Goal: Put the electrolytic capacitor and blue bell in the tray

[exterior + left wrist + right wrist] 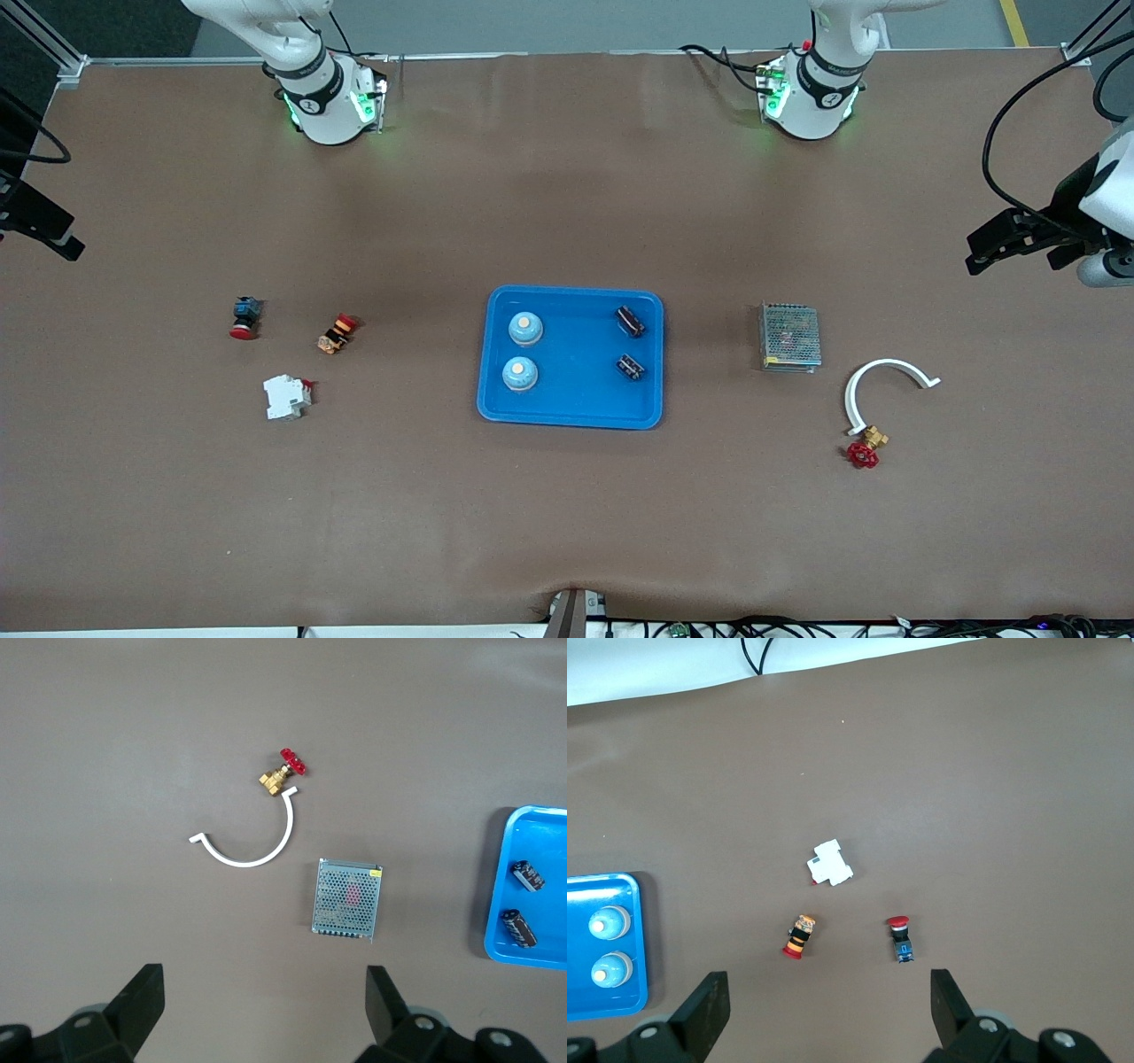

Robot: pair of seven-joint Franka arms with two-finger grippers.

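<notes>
Nearest the camera lay a brass valve with a red handwheel, touching a white curved clip. Farther off, the blue tray already held two blue bells and two electrolytic capacitors. The bells looked hard, light and smooth-domed, best pinched across the base; the capacitors, small rigid cylinders apt to roll, across the body. Both arms waited: left gripper over bare table near a mesh box, right gripper over the push buttons, fingers apart.

two bells and two capacitors in tray
</notes>
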